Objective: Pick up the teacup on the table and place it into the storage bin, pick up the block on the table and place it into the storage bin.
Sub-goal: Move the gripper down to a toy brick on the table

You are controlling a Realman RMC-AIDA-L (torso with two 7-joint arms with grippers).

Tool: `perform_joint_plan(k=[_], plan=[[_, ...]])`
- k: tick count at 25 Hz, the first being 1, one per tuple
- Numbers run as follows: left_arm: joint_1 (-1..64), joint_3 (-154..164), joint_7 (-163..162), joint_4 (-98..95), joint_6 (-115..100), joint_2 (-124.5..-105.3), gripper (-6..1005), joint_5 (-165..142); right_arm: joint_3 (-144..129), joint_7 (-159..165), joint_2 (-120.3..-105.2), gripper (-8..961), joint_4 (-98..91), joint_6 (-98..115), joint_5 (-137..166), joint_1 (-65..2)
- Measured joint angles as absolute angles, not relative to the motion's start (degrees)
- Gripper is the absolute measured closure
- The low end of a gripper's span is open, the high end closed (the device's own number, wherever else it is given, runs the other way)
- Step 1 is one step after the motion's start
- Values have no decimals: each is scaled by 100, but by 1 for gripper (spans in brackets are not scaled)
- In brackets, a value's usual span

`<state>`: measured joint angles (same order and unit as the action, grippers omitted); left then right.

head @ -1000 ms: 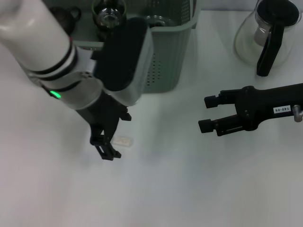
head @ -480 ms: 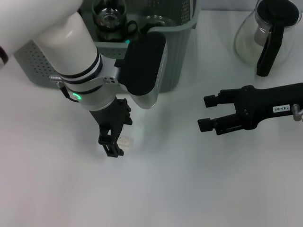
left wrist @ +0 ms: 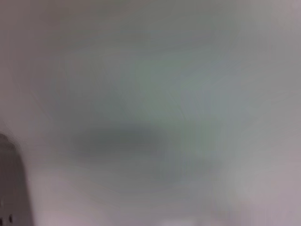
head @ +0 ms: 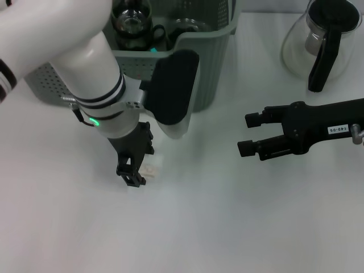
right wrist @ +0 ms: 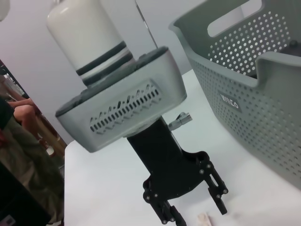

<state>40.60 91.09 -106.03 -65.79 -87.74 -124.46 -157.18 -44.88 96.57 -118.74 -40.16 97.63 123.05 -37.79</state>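
Observation:
A small pale block (head: pixel 151 169) lies on the white table just in front of the storage bin (head: pixel 207 62). My left gripper (head: pixel 141 165) is down at the block, open, with its black fingers on either side of it. The right wrist view shows the same: the left gripper (right wrist: pixel 192 211) straddles the block (right wrist: pixel 204 219), and the bin (right wrist: pixel 254 94) stands beside them. A glass teacup (head: pixel 129 16) stands inside the bin next to another glass vessel (head: pixel 185 25). My right gripper (head: pixel 249 135) hangs open above the table to the right, holding nothing.
A glass teapot (head: pixel 318 40) with a black handle and lid stands at the back right. The left forearm (head: pixel 85 62) covers part of the bin's front left. White table extends along the front.
The left arm has come down and its gripper has settled around the block. More of the bin's left wall now shows. The right arm has not moved.

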Motion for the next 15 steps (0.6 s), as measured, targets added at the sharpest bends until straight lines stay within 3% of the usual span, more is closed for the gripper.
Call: perform_joint_plan(k=[15], plan=[[3952,9473,-10725,-6553,-8536,-12453,409,-15715,-4461,9615,-11874,11,-4017,9735,12304,-3744]])
